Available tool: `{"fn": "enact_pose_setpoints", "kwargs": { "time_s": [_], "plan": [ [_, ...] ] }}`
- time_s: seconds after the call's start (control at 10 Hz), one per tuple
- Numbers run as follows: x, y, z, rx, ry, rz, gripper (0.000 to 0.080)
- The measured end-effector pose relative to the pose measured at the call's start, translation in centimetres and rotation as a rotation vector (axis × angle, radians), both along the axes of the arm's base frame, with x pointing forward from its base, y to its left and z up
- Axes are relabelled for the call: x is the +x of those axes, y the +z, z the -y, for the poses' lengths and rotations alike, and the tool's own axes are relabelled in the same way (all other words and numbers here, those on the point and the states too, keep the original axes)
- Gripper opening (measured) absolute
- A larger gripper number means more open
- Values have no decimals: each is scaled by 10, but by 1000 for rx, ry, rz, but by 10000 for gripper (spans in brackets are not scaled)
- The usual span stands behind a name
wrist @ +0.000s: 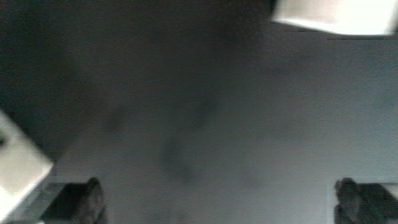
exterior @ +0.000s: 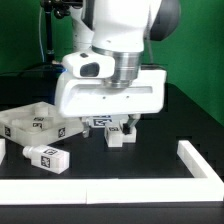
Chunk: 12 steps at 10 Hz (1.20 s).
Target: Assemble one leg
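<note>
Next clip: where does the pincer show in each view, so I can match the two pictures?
Exterior view: the pincer hangs mid-picture, low over the black table.
Wrist view: the pincer shows only as two dark fingertips at the picture's edge, wide apart, with nothing between them.
Shared landmark: the black table, which fills most of the wrist view.

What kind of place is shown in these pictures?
Probably a robotics laboratory workbench: a white robot arm stands over a matte black tabletop, a small white plastic peg with black-and-white tag stickers lies on it, and a plain green backdrop is behind.
</note>
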State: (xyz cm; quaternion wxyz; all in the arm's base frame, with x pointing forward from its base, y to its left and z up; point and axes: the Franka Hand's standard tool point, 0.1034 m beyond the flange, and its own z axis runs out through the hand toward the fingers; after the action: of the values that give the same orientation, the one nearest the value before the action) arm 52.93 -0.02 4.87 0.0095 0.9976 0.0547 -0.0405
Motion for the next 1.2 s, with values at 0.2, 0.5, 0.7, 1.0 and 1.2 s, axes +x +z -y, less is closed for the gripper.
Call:
{"fn": "enact_pose_setpoints", "kwargs": {
  "time_s": [0.2, 0.5, 0.7, 1.0, 1.2],
  "plan": [
    [8, 0, -9, 8, -7, 48, 649],
    [4, -2, -10, 11, -37, 44, 649],
    [-28, -22, -23, 18, -107, 9, 649],
    [-52, -37, -26, 18, -124, -20, 649],
    [-52, -37, -25, 18, -121, -20, 649]
  ]
}}
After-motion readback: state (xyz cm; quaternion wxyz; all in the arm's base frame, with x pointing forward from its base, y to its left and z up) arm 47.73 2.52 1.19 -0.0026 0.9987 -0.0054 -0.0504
